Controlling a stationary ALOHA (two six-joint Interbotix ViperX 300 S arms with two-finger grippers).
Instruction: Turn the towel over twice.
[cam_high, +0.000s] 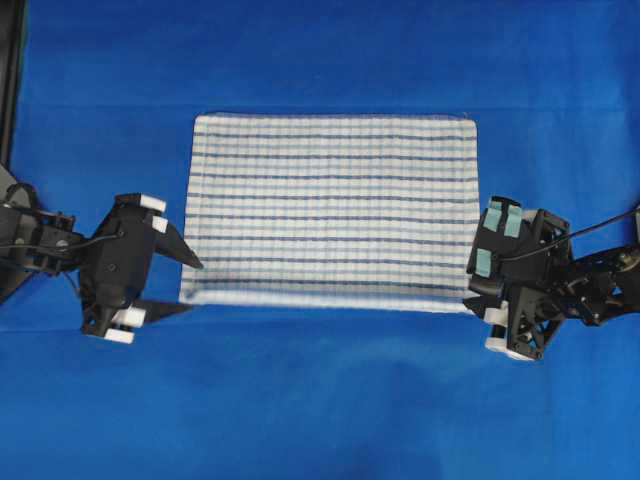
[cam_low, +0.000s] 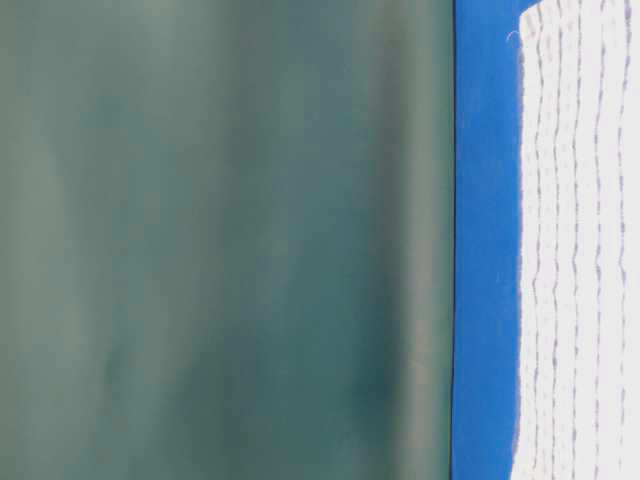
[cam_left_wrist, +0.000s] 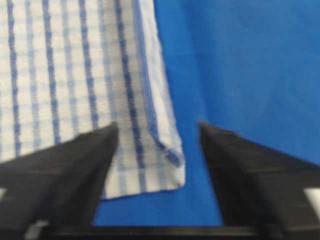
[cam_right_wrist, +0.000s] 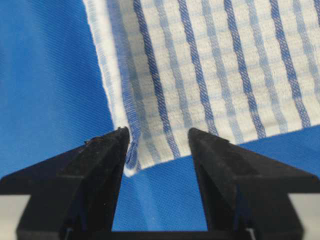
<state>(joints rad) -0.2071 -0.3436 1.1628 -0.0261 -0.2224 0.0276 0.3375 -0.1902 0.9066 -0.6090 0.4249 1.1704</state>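
The towel (cam_high: 332, 210), white with thin blue stripes, lies flat on the blue sheet in the middle of the overhead view. My left gripper (cam_high: 188, 285) stands open at its near left corner (cam_left_wrist: 150, 170); that corner lies between the spread fingers (cam_left_wrist: 75, 165), unheld. My right gripper (cam_high: 478, 290) is open at the near right corner (cam_right_wrist: 150, 145), and the hem lies just beyond its fingertips (cam_right_wrist: 112, 145). In the table-level view the towel (cam_low: 580, 250) lies flat along the sheet.
A plain blue sheet (cam_high: 320, 400) covers the whole table. A dark frame post (cam_high: 10, 80) stands at the far left edge. A green-grey backdrop (cam_low: 220, 240) stands behind the table.
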